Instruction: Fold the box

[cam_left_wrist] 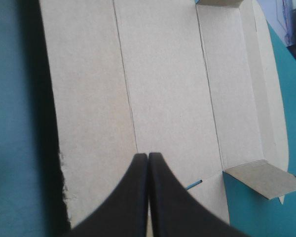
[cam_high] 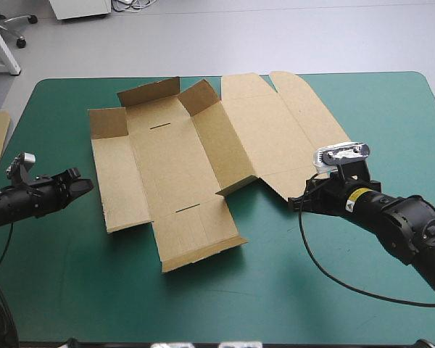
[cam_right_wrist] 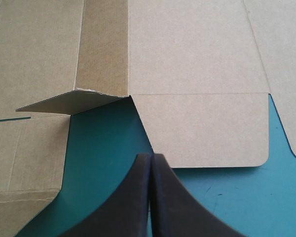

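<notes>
The brown box (cam_high: 175, 163) lies opened out at the table (cam_high: 275, 290) centre, flaps (cam_high: 149, 93) lifted at twelve o'clock. Left gripper (cam_high: 86, 186) at its nine, right gripper (cam_high: 295, 204) at four: wrist views alone show both pinched together, holding nothing.

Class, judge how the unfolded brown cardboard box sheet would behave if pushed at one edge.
The brown cardboard box sheet probably slides as one stiff piece over the teal-green cover. Its creased flaps, some already raised, would likely hinge. It looks thin, so probably light.
</notes>
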Controlling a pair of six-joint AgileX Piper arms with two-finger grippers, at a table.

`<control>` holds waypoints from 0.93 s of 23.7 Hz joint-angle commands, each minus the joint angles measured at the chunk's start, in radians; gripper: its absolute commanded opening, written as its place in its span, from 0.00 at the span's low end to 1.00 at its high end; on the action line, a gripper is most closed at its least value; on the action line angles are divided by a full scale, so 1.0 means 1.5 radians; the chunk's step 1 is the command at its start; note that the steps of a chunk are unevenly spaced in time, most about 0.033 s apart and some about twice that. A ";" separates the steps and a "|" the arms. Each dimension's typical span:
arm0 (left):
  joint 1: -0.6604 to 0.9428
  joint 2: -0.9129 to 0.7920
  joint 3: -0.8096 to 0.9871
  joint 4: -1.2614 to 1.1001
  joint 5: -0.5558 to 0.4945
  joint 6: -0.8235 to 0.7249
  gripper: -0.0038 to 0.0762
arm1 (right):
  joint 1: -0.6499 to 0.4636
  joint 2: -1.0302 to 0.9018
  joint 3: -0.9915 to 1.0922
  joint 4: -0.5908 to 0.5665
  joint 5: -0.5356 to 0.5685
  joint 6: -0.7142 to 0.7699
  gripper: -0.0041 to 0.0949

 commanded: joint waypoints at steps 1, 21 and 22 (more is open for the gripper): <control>0.028 0.019 -0.021 -0.060 0.070 0.049 0.05 | -0.004 -0.011 -0.024 -0.007 -0.032 -0.011 0.01; -0.013 0.146 -0.021 -0.014 0.041 0.033 0.74 | -0.004 -0.011 -0.024 -0.005 -0.001 -0.017 0.01; -0.013 0.154 -0.021 -0.014 0.041 0.033 0.74 | -0.004 -0.011 -0.024 -0.005 0.003 -0.016 0.01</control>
